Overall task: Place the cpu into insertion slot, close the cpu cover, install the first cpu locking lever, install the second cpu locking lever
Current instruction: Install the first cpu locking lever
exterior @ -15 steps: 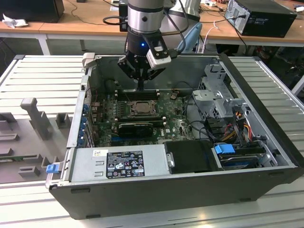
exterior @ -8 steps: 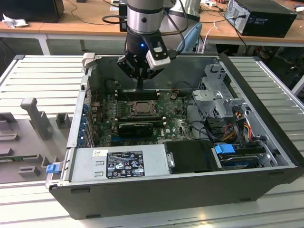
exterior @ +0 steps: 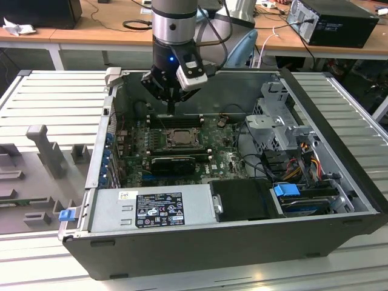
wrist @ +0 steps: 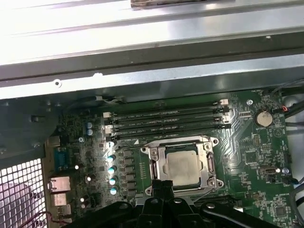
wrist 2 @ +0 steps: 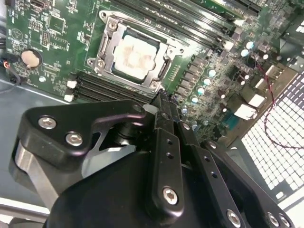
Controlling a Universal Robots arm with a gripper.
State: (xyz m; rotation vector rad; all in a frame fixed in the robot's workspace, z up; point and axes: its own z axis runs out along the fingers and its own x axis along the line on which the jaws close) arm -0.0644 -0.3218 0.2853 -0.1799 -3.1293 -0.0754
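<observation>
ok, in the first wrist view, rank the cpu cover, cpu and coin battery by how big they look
1. cpu cover
2. cpu, seen within the cover's window
3. coin battery
All three lie on the same board, so nearness hardly skews it.

Space directly above insertion slot (exterior: pixel 180 137): open to the case top. Far side in the exterior view: memory slots (exterior: pixel 174 119), then case wall (exterior: pixel 242 88). Near side: cpu socket, just beside the slot. Exterior view's right: drive cage (exterior: pixel 276 124) and cable bundle (exterior: pixel 301 159), apart from the slot.
</observation>
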